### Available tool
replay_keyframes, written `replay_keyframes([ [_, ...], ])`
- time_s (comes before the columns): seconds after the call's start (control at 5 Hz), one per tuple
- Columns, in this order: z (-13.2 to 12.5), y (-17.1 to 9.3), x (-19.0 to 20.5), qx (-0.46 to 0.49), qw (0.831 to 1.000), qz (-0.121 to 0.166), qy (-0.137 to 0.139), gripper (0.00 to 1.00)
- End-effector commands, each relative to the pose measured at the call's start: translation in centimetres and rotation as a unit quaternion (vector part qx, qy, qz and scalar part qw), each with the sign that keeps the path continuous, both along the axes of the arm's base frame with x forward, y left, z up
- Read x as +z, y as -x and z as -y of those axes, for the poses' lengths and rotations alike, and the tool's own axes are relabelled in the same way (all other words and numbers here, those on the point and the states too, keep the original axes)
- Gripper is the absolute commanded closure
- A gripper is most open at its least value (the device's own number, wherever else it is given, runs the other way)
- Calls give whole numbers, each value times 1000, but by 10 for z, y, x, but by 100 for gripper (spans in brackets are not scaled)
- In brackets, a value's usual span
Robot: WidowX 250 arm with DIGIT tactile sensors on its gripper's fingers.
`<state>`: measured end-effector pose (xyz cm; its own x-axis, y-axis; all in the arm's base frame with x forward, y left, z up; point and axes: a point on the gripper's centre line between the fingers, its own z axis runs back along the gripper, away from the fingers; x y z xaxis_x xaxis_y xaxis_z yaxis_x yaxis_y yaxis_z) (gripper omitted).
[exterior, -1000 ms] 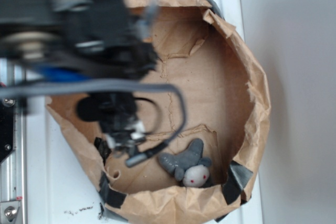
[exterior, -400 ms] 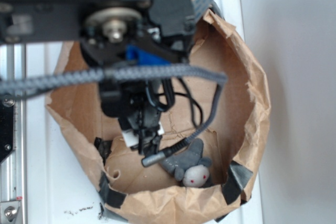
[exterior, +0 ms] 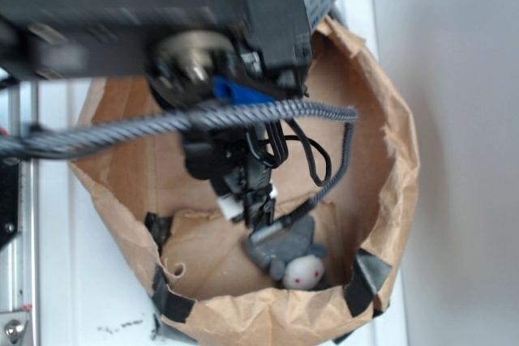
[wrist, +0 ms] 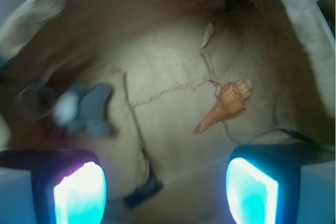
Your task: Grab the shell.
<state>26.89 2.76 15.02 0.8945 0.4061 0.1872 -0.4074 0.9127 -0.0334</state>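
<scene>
The shell (wrist: 227,103) is orange-tan and slim. It lies on the brown paper floor with its pointed tail toward the lower left, and shows only in the wrist view. My gripper (wrist: 165,184) hovers above the floor, open, its two glowing pads (wrist: 80,192) wide apart with nothing between them. The shell sits ahead of the right pad, apart from it. In the exterior view the gripper (exterior: 251,210) hangs inside the paper bag, and the arm hides the shell.
A grey-and-white plush toy (exterior: 292,253) lies near the bag's front wall, blurred at the left in the wrist view (wrist: 86,109). The crumpled paper bag rim (exterior: 403,160) rings the space, with black tape (exterior: 365,277) on it. A small dark bit (wrist: 143,193) lies on the floor.
The arm has shifted slightly right over the bag. The gripper has moved right, closer to the plush toy. The toy has not moved.
</scene>
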Motion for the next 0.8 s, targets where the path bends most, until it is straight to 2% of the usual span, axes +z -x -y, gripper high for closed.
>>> replay_keyframes([
  [0.0, -12, -15, -36, 57, 998, 18, -14, 0],
  [0.2, -23, -13, -42, 70, 998, 8, -8, 0],
  [0.6, -43, 4, -34, 95, 995, 24, 15, 0],
])
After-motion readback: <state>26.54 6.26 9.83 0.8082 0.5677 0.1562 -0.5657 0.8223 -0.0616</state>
